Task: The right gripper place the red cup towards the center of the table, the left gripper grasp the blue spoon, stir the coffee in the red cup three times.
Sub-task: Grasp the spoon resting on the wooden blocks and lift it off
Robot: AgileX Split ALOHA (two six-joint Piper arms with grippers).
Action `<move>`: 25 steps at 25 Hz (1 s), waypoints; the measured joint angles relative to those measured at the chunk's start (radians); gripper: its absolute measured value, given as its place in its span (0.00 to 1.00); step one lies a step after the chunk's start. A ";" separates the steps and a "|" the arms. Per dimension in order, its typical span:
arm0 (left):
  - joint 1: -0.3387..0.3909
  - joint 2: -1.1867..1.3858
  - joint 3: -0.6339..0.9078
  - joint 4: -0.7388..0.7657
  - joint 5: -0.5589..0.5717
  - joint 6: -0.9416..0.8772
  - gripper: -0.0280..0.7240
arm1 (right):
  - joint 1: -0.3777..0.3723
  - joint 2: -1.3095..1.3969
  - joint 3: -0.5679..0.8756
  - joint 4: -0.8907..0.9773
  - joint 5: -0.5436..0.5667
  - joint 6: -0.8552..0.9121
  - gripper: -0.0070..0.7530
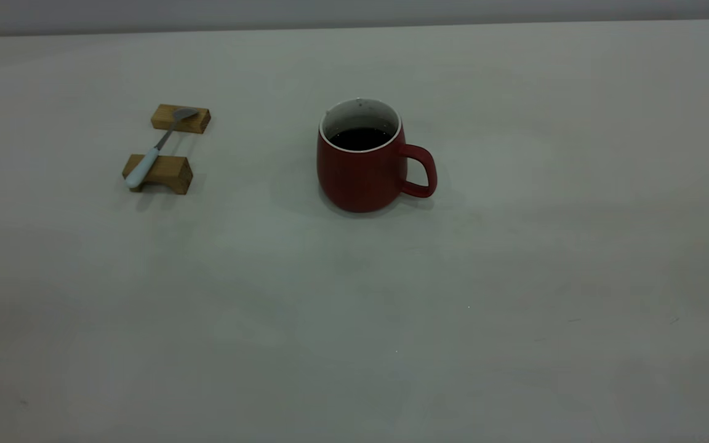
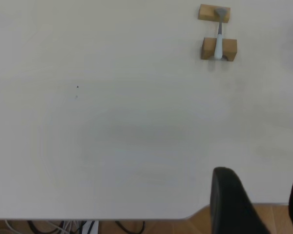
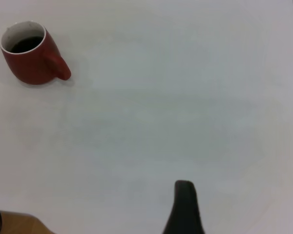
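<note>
- The bench [image 1: 514, 320] carries everything I work with; it is plain off-white and matte, and I can read no brand, label or writing on it or on anything else in view.
- The red cup [image 1: 362, 175] stands upright near the middle of the bench, handle turned to the right arm's side. To my eye that suits a grasp from the right and puts the cup within reach of both arms.
- The coffee [image 1: 360, 138] sits well below the white rim, which I judge leaves room to stir without slopping over.
- Two wooden blocks [image 1: 160, 172] lie well apart from the cup on the left arm's side, and they act as a rest.
- The blue spoon [image 1: 145, 166] bridges them, pale handle on the nearer block, bowl on the farther one. Raised like this, its neck is clear of the bench, so I expect fingers can close around it.
- My left gripper [image 2: 256, 204] hangs near the bench edge, far from the spoon, jaws apart and holding nothing.
- Of my right gripper [image 3: 185, 209] I see only one dark finger, far from the cup; whether it is spread or closed I cannot tell.
</note>
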 joint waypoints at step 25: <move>0.000 0.112 -0.045 0.001 -0.064 -0.002 0.59 | 0.000 0.000 0.000 -0.002 -0.001 0.002 0.28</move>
